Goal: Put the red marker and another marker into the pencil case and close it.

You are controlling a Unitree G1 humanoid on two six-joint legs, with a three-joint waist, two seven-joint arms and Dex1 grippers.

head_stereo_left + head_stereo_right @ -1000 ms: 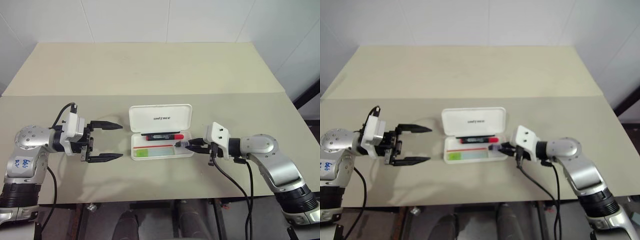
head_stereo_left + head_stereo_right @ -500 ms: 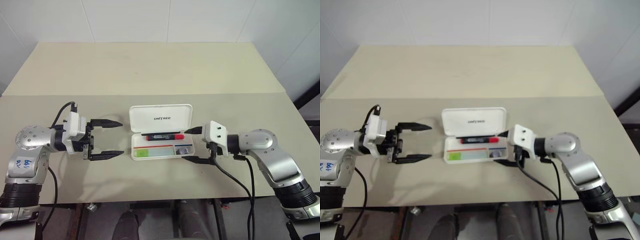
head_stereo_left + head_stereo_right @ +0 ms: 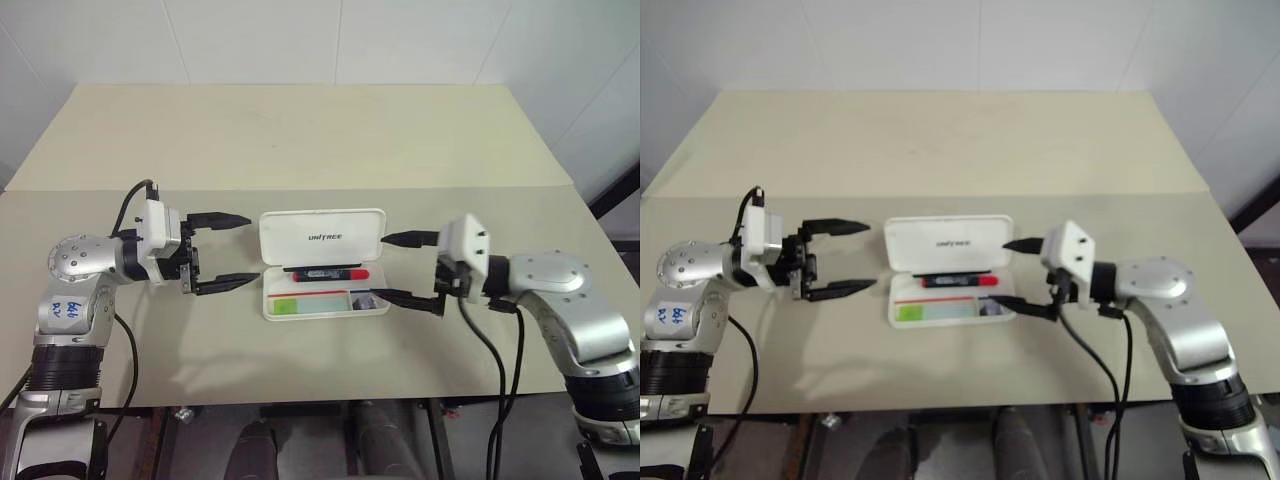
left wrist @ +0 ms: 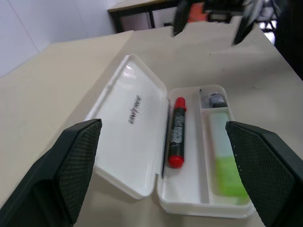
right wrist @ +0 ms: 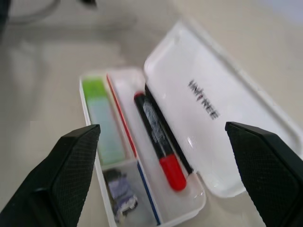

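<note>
the white hard-plastic hinged pencil case (image 3: 323,290) lies open mid-table (image 3: 300,150), holding the dark-barrelled red marker (image 3: 330,272) and stubby light-green marker (image 3: 288,306). my left gripper (image 3: 227,252) and right gripper (image 3: 400,268) flank it, fingers apart, empty.

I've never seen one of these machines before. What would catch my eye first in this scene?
Probably the white hard-plastic pencil case lying open in the middle of the beige table, lid raised. Inside lie a slim dark marker with a red cap, a stubby light-green highlighter and a small dark item in an end compartment. Flanking the case, the left gripper and right gripper both point at it, open and empty.
</note>
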